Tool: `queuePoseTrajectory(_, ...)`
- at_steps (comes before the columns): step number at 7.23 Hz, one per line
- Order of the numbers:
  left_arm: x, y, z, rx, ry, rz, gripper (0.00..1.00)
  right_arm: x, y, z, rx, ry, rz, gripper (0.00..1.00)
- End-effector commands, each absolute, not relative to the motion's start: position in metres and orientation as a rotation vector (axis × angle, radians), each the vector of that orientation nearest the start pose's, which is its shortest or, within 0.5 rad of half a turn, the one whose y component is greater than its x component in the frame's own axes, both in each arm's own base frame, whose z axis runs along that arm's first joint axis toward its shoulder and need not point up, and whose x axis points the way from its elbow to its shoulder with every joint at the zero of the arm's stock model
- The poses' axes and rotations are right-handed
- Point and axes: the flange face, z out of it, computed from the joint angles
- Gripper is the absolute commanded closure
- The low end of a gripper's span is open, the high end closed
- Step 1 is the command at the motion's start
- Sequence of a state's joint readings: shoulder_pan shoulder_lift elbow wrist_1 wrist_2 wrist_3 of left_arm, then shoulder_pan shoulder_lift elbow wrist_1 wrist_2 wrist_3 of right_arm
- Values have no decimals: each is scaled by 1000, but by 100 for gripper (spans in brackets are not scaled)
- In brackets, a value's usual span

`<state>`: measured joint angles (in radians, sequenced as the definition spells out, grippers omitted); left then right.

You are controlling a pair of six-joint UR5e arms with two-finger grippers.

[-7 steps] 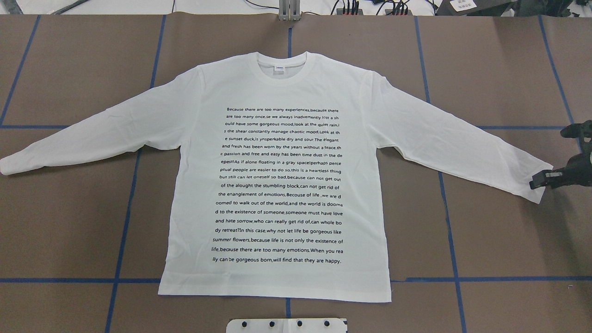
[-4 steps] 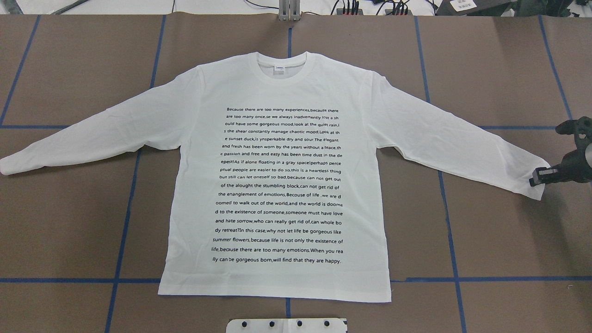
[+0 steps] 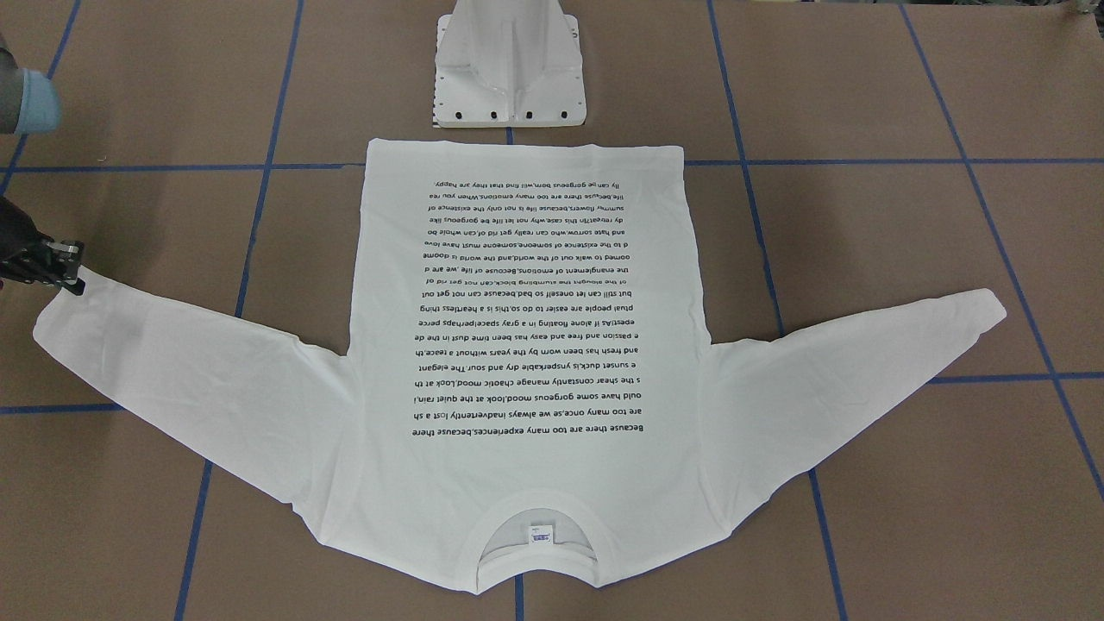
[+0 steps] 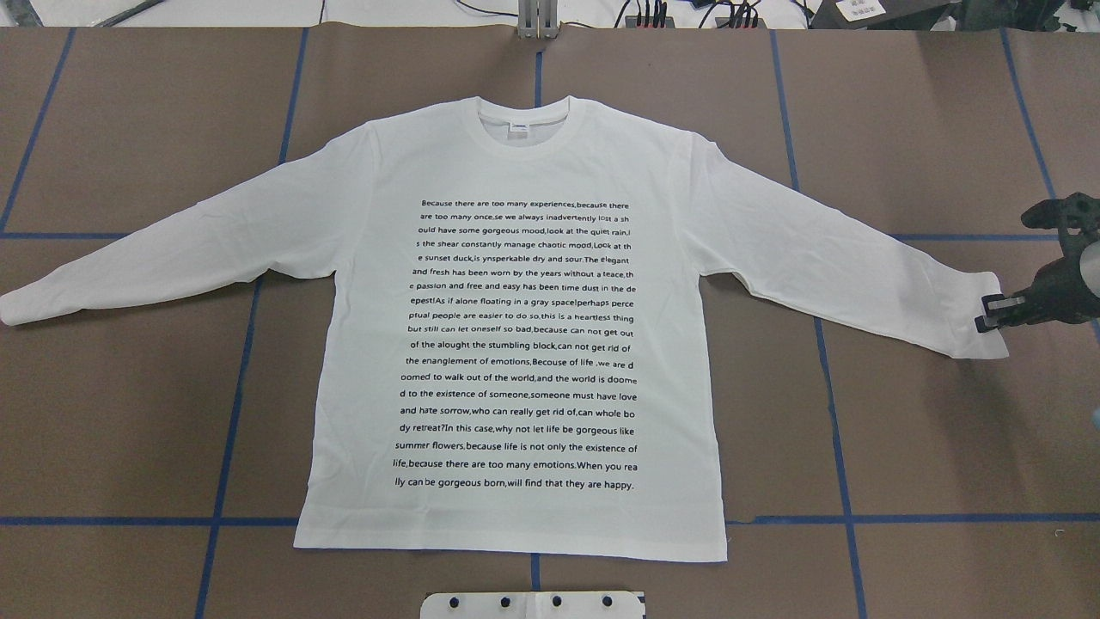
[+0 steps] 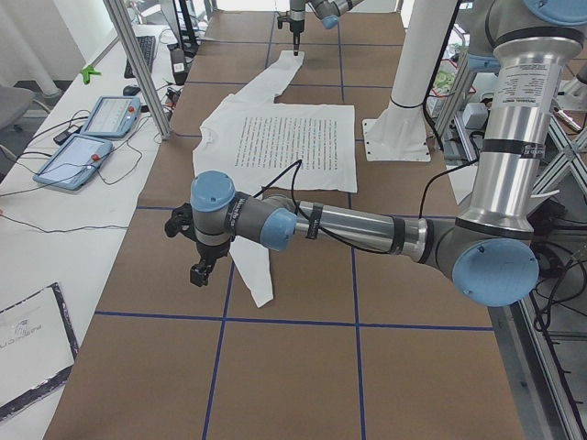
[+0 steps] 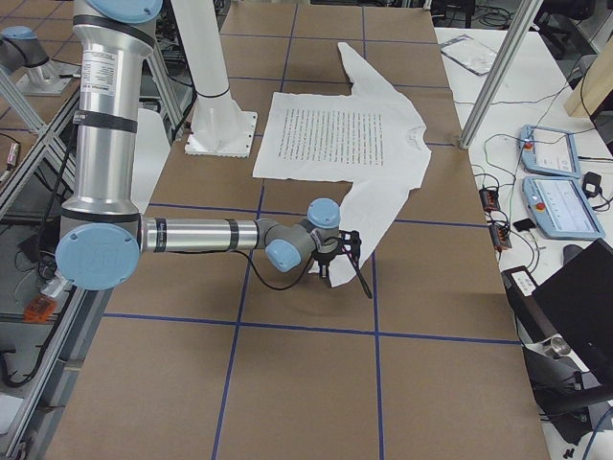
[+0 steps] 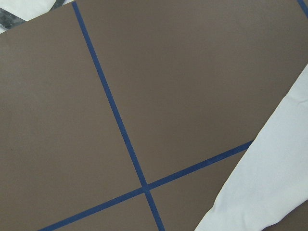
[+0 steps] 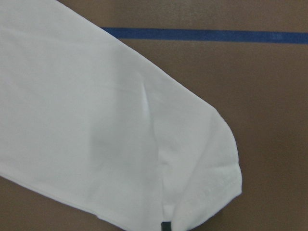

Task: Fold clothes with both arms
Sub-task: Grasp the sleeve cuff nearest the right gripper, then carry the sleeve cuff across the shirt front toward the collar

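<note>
White cotton T-shirt [image 4: 516,172] lies flat, print up, mid-table [image 4: 129,430]; you'll note the cuff [image 4: 988,344] on the robot's right has slid inward this last second, right gripper [image 4: 988,315] clamped on it, so the sleeve fold is starting, while the left gripper [image 5: 200,268] state can't be told.

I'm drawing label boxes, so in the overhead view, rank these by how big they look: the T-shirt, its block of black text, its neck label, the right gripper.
1. T-shirt
2. block of black text
3. right gripper, though the frame edge cuts it off
4. neck label
</note>
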<state>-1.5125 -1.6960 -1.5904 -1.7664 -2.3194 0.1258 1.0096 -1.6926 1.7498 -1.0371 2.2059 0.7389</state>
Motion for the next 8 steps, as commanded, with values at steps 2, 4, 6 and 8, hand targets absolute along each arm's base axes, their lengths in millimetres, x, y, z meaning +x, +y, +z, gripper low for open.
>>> queuePoseTrajectory(2,-33,-563,564,350,732,301,0,-190,-456,424,150,-933,-57,100)
queuePoseTrajectory(4,-33,-563,564,350,732,300,0,-224,-500,282,154,-1102,14,100)
queuePoseTrajectory(6,-33,-563,566,347,731,299,0,-256,-502,169,169,-1225,43,100)
queuePoseTrajectory(8,-33,-563,567,344,733,298,0,-326,-482,112,214,-1251,-39,100)
